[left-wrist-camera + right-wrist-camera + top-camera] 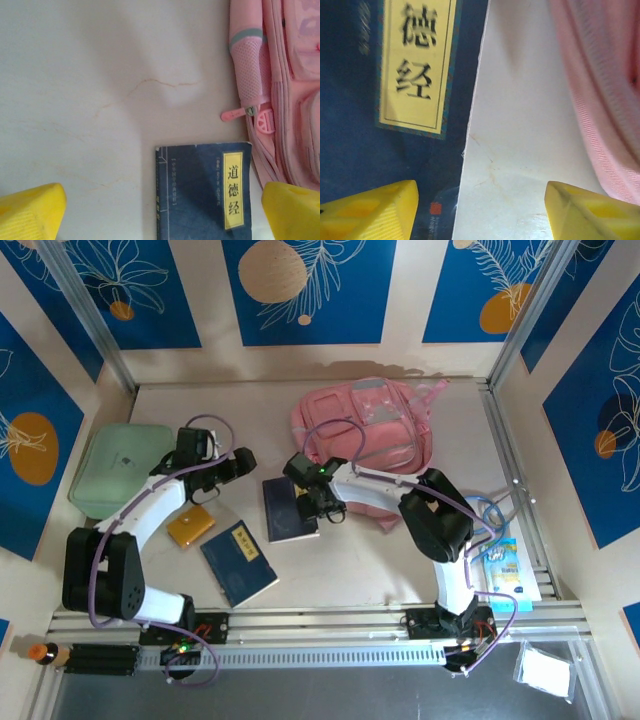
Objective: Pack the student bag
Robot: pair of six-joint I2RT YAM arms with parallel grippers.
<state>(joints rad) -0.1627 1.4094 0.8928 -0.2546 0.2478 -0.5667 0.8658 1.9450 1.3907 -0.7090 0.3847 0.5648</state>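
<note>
Mint-green case (122,468), orange box (190,527) and blue book (238,562) dot the table (400,570).

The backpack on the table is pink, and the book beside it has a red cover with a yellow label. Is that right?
Not quite. The book has a dark blue cover, not red; the left wrist view shows it clearly. The rest is right: the backpack is pink, and the book beside it has a yellow label.
</note>
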